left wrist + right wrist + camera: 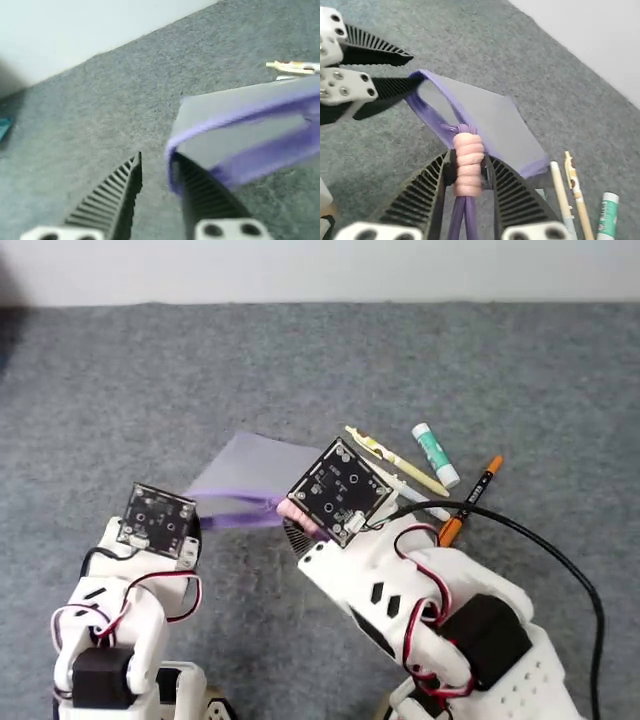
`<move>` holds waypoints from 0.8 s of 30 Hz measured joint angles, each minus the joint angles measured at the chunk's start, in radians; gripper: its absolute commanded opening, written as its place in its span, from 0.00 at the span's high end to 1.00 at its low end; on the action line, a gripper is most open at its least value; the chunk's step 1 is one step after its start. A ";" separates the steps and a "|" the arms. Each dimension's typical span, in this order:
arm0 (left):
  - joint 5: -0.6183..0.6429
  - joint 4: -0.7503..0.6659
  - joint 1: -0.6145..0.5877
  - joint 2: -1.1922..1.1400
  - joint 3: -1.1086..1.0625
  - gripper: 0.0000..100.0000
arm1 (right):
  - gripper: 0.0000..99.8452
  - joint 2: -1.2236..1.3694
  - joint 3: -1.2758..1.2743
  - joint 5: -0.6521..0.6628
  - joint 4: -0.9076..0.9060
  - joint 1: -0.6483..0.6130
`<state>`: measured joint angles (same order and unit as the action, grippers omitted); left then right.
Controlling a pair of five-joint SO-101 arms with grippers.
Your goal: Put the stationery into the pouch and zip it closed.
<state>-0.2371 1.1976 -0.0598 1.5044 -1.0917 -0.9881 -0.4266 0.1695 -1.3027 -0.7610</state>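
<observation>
Zipper pull is being gripped by right pincer; pouch end is being touched by open left pincer.

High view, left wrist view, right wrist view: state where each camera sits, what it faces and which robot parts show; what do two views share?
High view: fixed overhead, looking down; left arm and right arm show.
Left wrist view: on the left arm, facing a see-through pouch with purple trim; open left gripper shows.
Right wrist view: on the right arm, facing the pouch; right gripper shows, shut on a pink braided zip pull.
Shared: the pouch.
</observation>
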 measured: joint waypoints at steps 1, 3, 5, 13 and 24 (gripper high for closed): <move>0.021 0.000 0.000 -0.005 0.000 0.78 | 0.99 0.000 -0.009 -0.003 0.000 -0.009; 0.054 0.002 0.000 -0.011 0.000 0.77 | 0.99 -0.005 -0.021 -0.006 0.000 -0.015; 0.071 0.002 0.000 -0.017 0.000 0.77 | 0.99 -0.012 -0.023 -0.008 0.000 -0.014; 0.078 -0.095 0.000 -0.023 -0.135 0.77 | 0.99 -0.018 -0.023 -0.011 0.000 -0.014; 0.028 -0.206 0.005 -0.028 -0.175 0.99 | 0.99 -0.018 -0.023 -0.011 -0.003 0.006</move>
<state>-0.2094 0.9920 -0.0552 1.4768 -1.2666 -1.0065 -0.4496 0.1588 -1.3057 -0.7549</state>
